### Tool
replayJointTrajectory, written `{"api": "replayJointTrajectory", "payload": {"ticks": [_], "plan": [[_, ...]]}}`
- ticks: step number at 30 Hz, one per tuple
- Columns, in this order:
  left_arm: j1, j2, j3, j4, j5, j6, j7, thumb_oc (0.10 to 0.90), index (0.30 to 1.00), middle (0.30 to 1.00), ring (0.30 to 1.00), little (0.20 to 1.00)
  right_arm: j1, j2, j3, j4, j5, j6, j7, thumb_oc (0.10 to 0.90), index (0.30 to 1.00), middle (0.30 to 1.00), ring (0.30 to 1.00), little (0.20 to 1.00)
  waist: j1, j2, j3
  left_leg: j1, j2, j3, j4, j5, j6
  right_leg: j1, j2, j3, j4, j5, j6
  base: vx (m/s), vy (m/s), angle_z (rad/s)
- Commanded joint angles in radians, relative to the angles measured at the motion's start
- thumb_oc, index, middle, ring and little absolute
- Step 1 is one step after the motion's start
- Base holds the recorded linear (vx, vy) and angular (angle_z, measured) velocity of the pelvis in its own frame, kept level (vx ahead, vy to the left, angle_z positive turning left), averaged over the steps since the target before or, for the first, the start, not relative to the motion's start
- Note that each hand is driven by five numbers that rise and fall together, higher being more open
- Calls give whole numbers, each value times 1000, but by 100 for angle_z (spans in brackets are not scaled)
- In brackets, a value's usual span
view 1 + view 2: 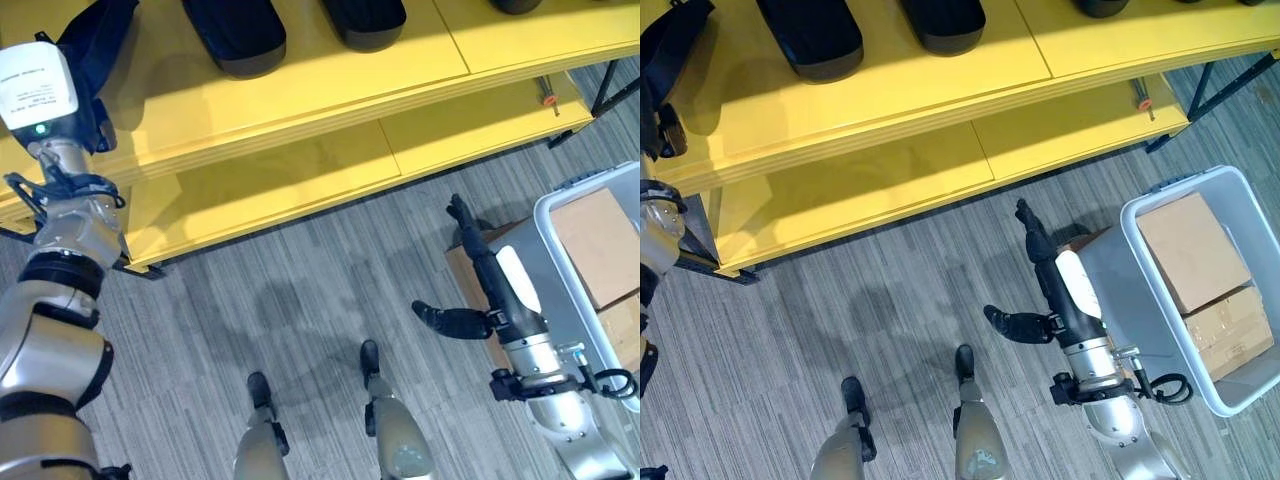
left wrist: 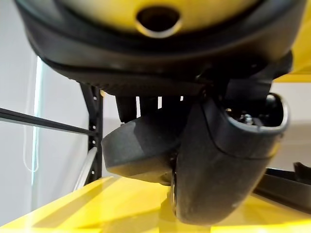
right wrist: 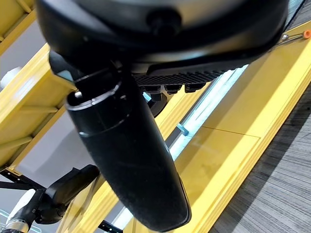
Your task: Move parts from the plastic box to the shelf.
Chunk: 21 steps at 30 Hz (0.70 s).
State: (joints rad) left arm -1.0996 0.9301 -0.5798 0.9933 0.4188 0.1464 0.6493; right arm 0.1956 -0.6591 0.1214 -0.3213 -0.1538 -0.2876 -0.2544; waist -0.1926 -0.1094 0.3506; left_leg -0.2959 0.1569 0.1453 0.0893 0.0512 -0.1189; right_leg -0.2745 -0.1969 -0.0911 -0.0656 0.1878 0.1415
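My left hand (image 2: 228, 160) is up at the yellow shelf's (image 1: 300, 90) left end, its thumb and fingers curled round a black rounded part (image 2: 141, 150) held just above the shelf board. Two similar black parts (image 1: 235, 35) (image 1: 365, 20) lie on the top shelf. The grey plastic box (image 1: 1140, 290) stands on the floor at the right with cardboard boxes (image 1: 1195, 250) inside. My right hand (image 1: 1055, 280) hangs over the floor just left of the box, fingers straight, thumb spread out, holding nothing.
An orange-handled screwdriver (image 1: 1140, 97) lies on the lower shelf's right end. The lower shelf board (image 1: 270, 185) is otherwise bare. Grey striped carpet (image 1: 300, 290) lies between shelf and box. A dark shelf leg (image 1: 1220, 75) stands at the right.
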Motion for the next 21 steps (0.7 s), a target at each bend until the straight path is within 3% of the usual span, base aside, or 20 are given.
{"api": "replayJointTrajectory", "payload": {"ticks": [1, 15, 21], "plan": [[-158, 91, 31, 50, 29, -3, 52, 400, 300, 300, 300, 300, -22, -45, -100, -99, 34, -94, -63, 900, 1000, 1000, 1000, 1000, -2, -18, -91, -86, 26, -9, 149, -48, 25, 102, -107, -27, 46, -44, 93, 0, 0, 0], [-94, 92, 184, 105, -166, -33, 82, 400, 300, 300, 300, 300, -26, -59, -75, -110, 38, -86, -50, 900, 1000, 1000, 1000, 1000, 15, -27, -93, -104, 29, -20, 165, -51, 25, 106, -104, -40, 42, -49, 89, 0, 0, 0], [-80, 122, 193, 76, -161, -32, 114, 400, 300, 300, 300, 300, -27, -69, -72, -111, 38, -89, -50, 900, 1000, 1000, 1000, 1000, 24, -31, -93, -113, 29, -24, 171, -52, 25, 108, -104, -45, 40, -49, 90, -2, 2, 2]]}}
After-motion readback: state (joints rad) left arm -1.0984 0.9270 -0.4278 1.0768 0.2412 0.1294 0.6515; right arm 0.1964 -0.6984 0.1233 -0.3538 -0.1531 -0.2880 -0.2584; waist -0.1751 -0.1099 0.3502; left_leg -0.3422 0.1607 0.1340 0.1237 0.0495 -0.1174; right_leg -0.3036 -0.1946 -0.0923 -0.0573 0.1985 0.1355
